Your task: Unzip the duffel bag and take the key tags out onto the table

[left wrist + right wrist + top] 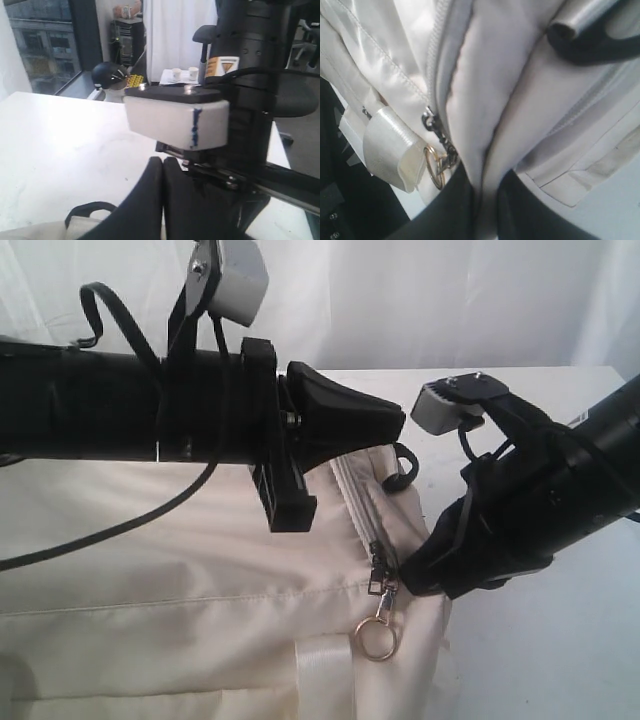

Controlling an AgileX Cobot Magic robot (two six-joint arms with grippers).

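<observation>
Right pincer (484,190) is clamped on a fold of the duffel bag (180,570), just beside the zipper ring (378,640), which hangs free. The zipper (360,520) is shut and runs from the ring toward the left pincer (390,422), clenched on nothing. Key tags not in view. Right arm is nearer the ring.

The white bench (560,660) carries one big cream duffel bag (180,570), which lies slumped and creased directly on its top.

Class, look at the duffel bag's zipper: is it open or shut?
Shut. In the exterior view the zipper teeth lie meshed right down to the slider, and no lining shows.
</observation>
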